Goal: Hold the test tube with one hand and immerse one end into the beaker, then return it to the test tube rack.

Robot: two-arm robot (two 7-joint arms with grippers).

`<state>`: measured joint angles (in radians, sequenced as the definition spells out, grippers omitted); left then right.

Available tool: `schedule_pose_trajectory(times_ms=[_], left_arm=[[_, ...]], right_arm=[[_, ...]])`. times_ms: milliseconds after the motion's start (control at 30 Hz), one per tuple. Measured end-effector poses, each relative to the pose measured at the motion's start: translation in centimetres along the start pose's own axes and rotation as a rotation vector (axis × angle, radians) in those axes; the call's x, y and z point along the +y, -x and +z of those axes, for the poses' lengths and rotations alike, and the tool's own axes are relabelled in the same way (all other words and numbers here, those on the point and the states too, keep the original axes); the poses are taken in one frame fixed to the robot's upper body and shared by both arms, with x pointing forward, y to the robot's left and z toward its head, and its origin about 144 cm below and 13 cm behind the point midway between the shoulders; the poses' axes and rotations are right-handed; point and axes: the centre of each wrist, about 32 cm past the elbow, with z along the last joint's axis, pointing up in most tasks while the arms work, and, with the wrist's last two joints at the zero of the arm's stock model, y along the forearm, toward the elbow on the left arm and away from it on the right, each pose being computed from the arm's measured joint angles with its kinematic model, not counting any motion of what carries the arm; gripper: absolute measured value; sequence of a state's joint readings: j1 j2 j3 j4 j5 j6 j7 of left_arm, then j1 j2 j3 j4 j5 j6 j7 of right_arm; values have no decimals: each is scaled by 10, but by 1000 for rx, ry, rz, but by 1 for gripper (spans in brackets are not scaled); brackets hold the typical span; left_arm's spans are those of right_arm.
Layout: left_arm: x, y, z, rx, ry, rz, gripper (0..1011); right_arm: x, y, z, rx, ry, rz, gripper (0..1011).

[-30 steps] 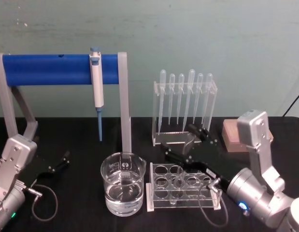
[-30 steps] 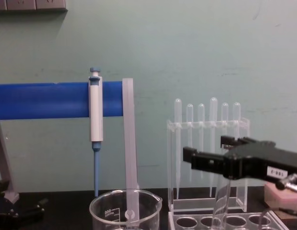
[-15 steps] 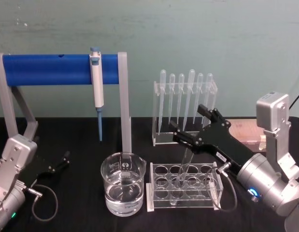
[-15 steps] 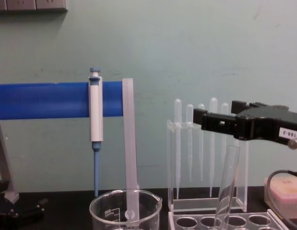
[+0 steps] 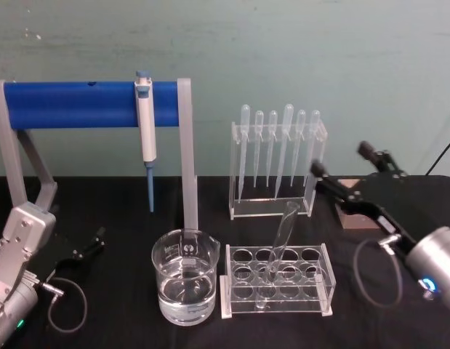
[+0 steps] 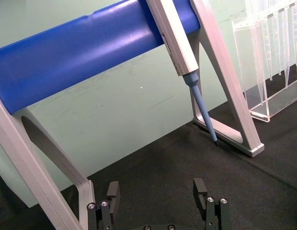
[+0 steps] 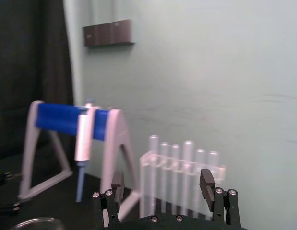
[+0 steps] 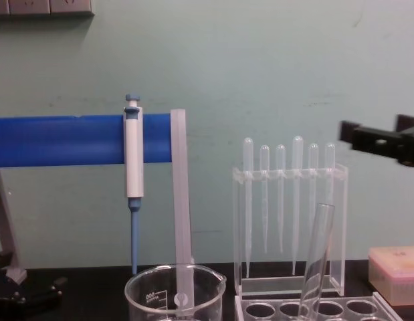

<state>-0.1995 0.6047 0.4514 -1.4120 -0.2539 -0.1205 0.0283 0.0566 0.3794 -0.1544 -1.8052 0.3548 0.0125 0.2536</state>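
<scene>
Right gripper (image 5: 347, 173) withdrawn up and rightward off the tube since half a second ago, fingers spread, holding nothing, tube (image 5: 278, 240) leaning in the rack (image 5: 277, 292) right of the beaker (image 5: 185, 285), left gripper (image 5: 92, 243) parked open at table level.

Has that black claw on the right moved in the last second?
Yes. The black right gripper rose off the leaning clear glass test tube and withdrew rightward, past the clear pipette rack.
</scene>
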Motion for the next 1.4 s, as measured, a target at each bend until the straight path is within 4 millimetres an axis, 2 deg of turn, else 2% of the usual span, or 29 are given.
schedule_pose_trajectory(times_ms=[267,500,1067,1400], left_arm=[[0,0,0,0,0,0,1000],[0,0,0,0,0,0,1000],[0,0,0,0,0,0,1000],[0,0,0,0,0,0,1000]], right_arm=[[-22,-17,-3,-37,-8,-119,1002],[-33,-27,-21,-109,41,-213,1002],[-35,-25,-81,-320,189,-281,1002],[-27,-20,-95,-385,266,-272,1002]])
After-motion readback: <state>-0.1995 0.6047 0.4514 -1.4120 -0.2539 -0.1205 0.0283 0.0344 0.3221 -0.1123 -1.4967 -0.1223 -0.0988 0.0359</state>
